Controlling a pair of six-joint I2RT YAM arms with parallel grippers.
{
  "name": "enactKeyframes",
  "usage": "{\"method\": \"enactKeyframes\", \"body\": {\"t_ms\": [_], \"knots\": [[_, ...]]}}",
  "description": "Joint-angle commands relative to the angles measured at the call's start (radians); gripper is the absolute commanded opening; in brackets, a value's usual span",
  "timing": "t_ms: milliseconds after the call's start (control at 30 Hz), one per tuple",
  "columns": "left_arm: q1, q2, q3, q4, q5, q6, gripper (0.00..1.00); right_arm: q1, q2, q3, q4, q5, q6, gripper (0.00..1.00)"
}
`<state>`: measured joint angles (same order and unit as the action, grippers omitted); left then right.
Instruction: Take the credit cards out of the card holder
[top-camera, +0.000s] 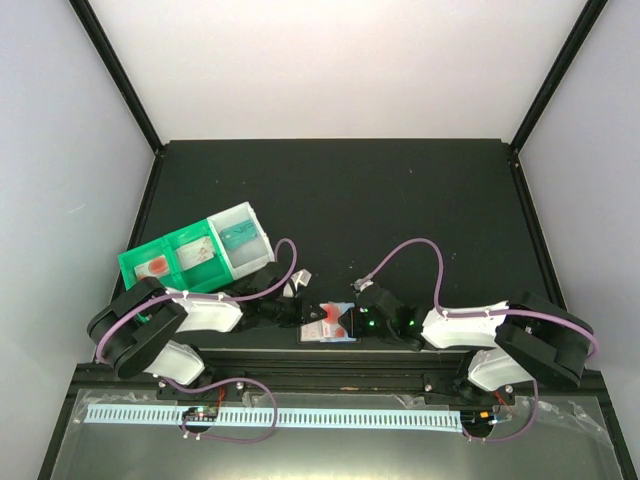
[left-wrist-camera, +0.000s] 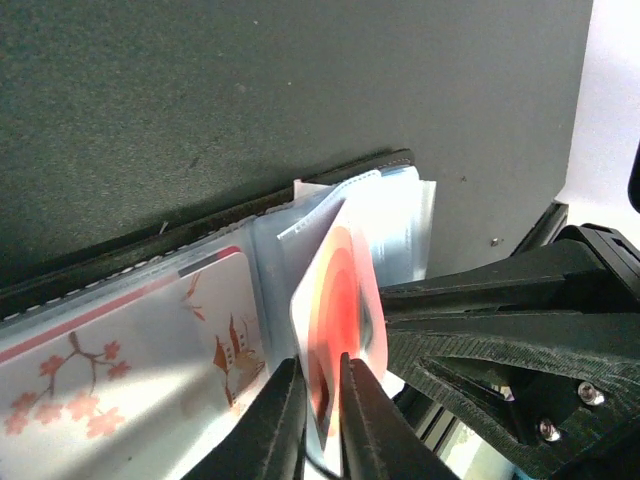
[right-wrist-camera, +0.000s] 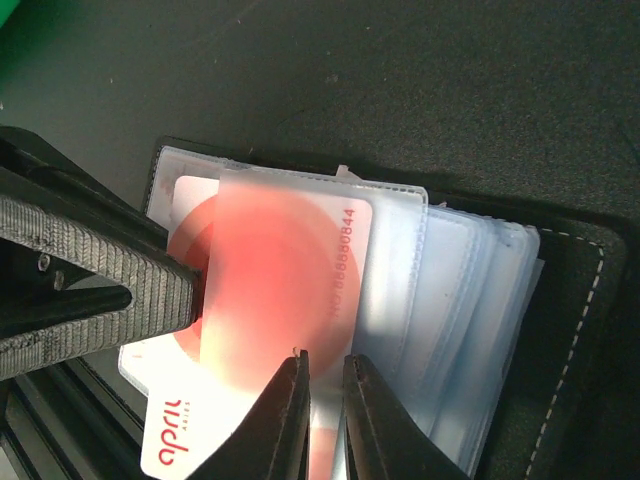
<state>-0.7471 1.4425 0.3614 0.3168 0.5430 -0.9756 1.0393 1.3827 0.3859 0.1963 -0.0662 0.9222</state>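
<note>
We see the card holder (top-camera: 335, 332) lying open on the desk (top-camera: 330, 190), close to the near edge and between the two arms, its clear sleeves (right-wrist-camera: 460, 320) fanned out. We judge the task under way. One red-and-white card (left-wrist-camera: 340, 290) sits partway out of its sleeve, with one end bare and the rest under the plastic. A second card, printed with blossoms and a little house (left-wrist-camera: 150, 350), sits fully in its pocket beside it. Whether the other sleeves hold cards we cannot tell. So this card has yet to come free, and at least one more is left after it. The left hand (left-wrist-camera: 320, 370) is narrowed to a slit and pinches the bare end of the red-and-white card. The right hand (right-wrist-camera: 325, 358) is narrowed just as far and seems to pinch the sleeve edge over that card from the opposite side, pinning the holder. We cannot say whether it catches the card as well. A green tray (top-camera: 135, 262) stands well apart at the left; cards already lie in it.
</note>
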Motion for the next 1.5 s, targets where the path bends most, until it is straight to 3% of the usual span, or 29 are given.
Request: {"method": "enactKeyframes", "body": {"t_ms": [0, 167, 800, 1133, 1467], "knots": [[0.001, 0.008, -0.003, 0.044, 0.026, 0.006, 0.1, 0.004, 0.008, -0.028, -0.041, 0.015, 0.004, 0.12], [0.003, -0.01, 0.001, 0.016, 0.021, 0.015, 0.02, 0.003, 0.003, -0.028, -0.046, 0.023, 0.004, 0.12], [0.034, -0.248, 0.028, -0.239, -0.065, 0.082, 0.02, 0.004, -0.042, -0.025, -0.068, 0.035, -0.038, 0.12], [0.062, -0.451, 0.102, -0.486, -0.095, 0.194, 0.02, 0.002, -0.191, 0.063, -0.257, 0.082, -0.183, 0.13], [0.074, -0.546, 0.148, -0.661, 0.074, 0.356, 0.02, 0.002, -0.411, 0.214, -0.472, -0.017, -0.43, 0.17]]}}
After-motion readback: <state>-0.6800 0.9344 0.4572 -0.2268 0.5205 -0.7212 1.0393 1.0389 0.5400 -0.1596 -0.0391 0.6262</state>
